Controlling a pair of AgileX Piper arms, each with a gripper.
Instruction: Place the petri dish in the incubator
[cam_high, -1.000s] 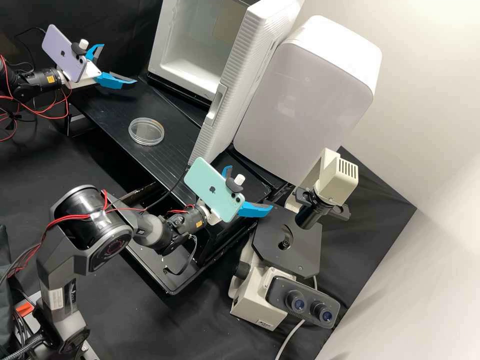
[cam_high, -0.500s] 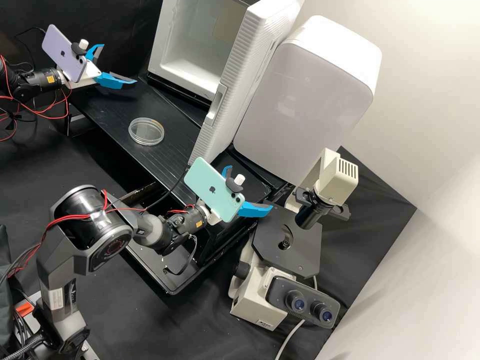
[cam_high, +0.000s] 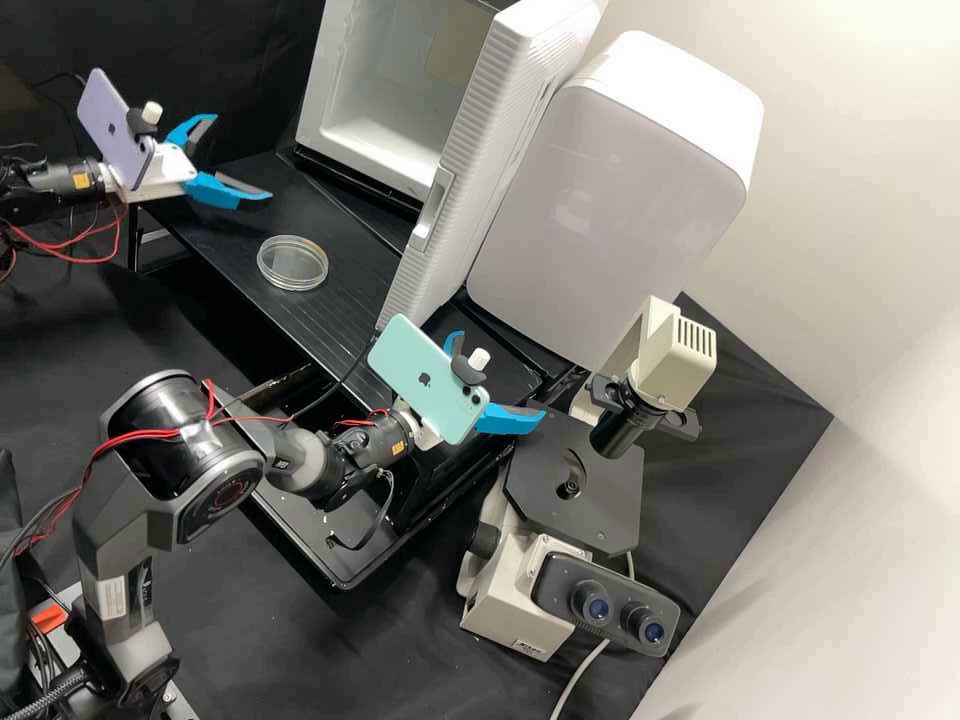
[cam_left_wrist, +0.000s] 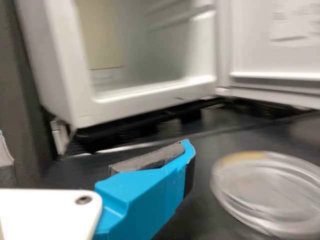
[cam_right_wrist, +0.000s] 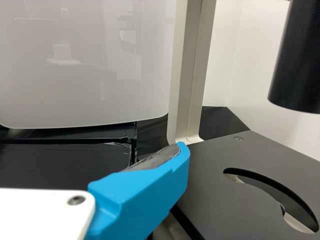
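Left gripper (cam_high: 240, 157) has dropped lower, near the petri dish (cam_high: 292, 262).

Petri dish (cam_left_wrist: 267, 192): blurred in the left wrist view, one side cut by the frame edge; the yellowish smudge at its rim is too blurred to identify.
Incubator (cam_high: 400, 90): top cropped in the high view.
Right gripper (cam_high: 503, 373): upper finger partly hidden behind the phone (cam_high: 425, 380).
Microscope (cam_high: 570, 540): cable runs off frame.
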